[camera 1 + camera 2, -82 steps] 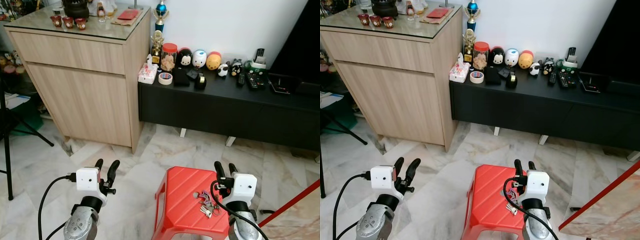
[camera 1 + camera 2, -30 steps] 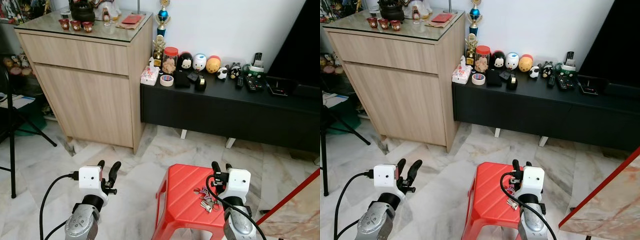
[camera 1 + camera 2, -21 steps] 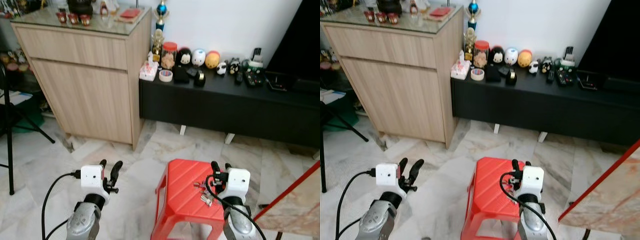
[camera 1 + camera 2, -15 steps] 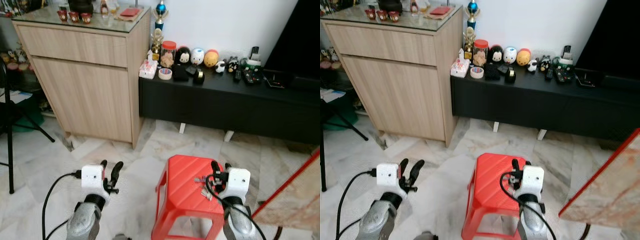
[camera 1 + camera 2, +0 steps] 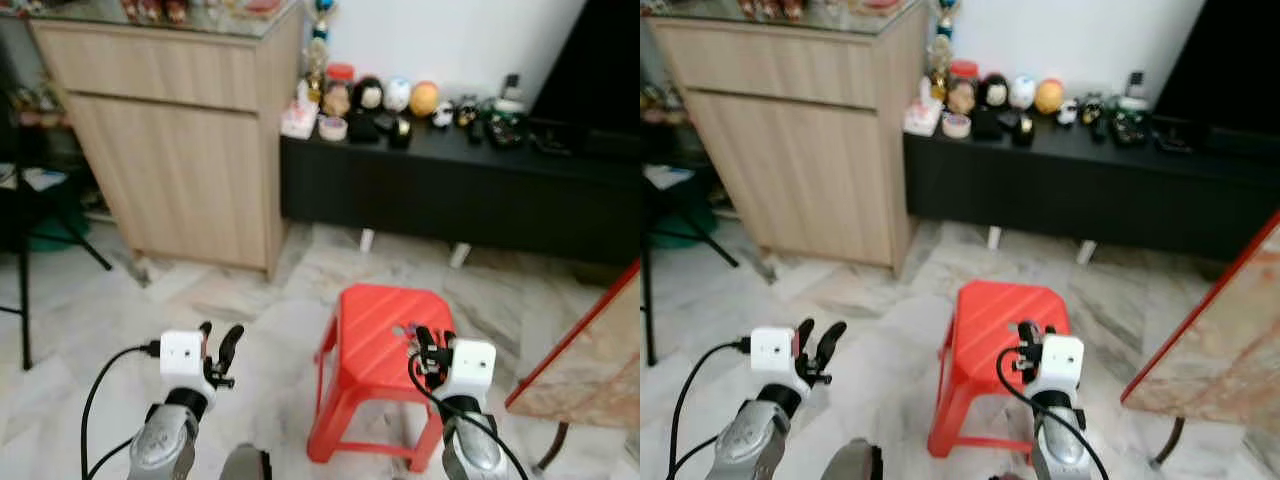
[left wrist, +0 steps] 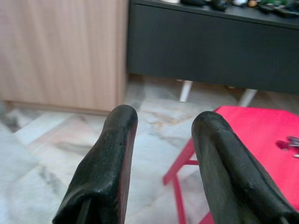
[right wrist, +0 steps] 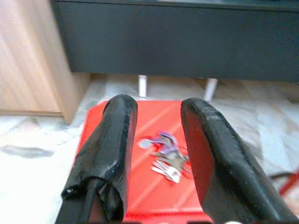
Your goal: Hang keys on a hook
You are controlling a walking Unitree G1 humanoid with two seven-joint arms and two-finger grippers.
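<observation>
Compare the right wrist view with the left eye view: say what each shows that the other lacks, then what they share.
Right wrist view alone: the keys seen sharply, a purple-tagged bunch lying on the seat between the right gripper's open jaws.

Left eye view alone: the left gripper with jaws open over the marble floor, the wooden cabinet's full front, and toys atop the black console.

Both: the red stool, the console, the cabinet and the floor.

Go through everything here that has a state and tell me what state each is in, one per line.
keys: lying loose on the stool, not hung
red stool: upright on the floor
left tool: open, holding nothing
right tool: open, above the keys
wooden cabinet: door and drawer closed
</observation>
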